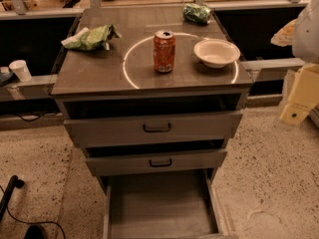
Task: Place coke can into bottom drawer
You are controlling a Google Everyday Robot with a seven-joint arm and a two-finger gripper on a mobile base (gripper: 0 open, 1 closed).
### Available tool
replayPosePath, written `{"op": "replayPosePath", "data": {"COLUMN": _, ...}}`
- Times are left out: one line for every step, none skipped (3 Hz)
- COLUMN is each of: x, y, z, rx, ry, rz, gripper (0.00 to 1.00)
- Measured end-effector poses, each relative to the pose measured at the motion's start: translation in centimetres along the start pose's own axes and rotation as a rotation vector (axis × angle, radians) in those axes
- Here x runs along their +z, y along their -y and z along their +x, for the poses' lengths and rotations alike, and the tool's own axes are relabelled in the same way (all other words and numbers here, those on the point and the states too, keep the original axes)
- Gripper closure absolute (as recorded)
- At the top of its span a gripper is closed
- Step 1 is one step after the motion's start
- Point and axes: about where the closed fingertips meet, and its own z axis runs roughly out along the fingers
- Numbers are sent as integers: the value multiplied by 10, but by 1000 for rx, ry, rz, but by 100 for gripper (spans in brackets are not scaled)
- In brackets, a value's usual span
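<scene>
cam: single, above and in front of cabinet point(94, 71) | faces down, close | jaws: right edge

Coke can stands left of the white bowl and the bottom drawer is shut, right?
No: the camera view shows the bottom drawer open. The coke can does stand left of the white bowl; the end effector is at the right edge, clear of it.

Location: lab-type indoor workspace. Indicators: grey metal drawer cabinet point(99, 71), speckled hard floor point(271, 176), loose cable point(31, 222) on it. The gripper point(299, 96) hangs at right edge.
</scene>
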Motion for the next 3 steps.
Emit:
{"op": "replayPosePath", "data": {"x": 0, "y": 0, "z": 0, "rx": 0, "ry": 0, "rz": 0, "gripper": 0}}
{"op": "replayPosePath", "data": {"x": 13, "y": 56, "z": -30, "rx": -31, "ry": 42, "rz": 43, "gripper": 0}}
{"op": "replayPosePath", "data": {"x": 26, "y": 114, "z": -64, "rx": -76, "ry": 105, "rz": 77, "gripper": 0}}
